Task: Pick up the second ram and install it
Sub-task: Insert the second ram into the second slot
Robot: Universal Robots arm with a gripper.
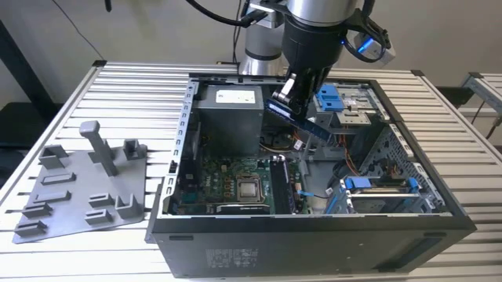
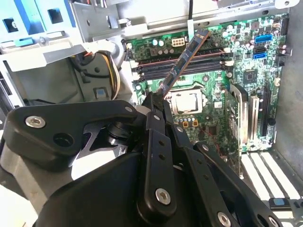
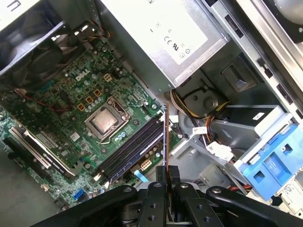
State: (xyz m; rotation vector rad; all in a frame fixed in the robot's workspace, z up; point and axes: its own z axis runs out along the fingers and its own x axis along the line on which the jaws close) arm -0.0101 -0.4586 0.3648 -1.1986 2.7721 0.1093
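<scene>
My gripper (image 1: 293, 97) is shut on the second ram (image 1: 304, 122), a thin blue stick with dark chips. It hangs tilted in the air above the open computer case (image 1: 314, 222), its free end pointing down and toward the exterior view's right. In the second wrist view the ram (image 2: 185, 56) juts out from the fingertips (image 2: 152, 103) over the black memory slots (image 2: 189, 66) of the green motherboard (image 2: 246, 75). In the first wrist view the ram (image 3: 165, 135) shows edge-on beside the slots (image 3: 132, 149), apart from them.
Inside the case are a grey power supply (image 1: 227, 114), the bare processor (image 1: 249, 189), cable bundles (image 3: 208, 127) and blue drive-bay latches (image 1: 333, 97). A grey fixture plate (image 1: 79, 188) with upright posts lies on the slatted table (image 1: 126, 82) at the exterior view's left.
</scene>
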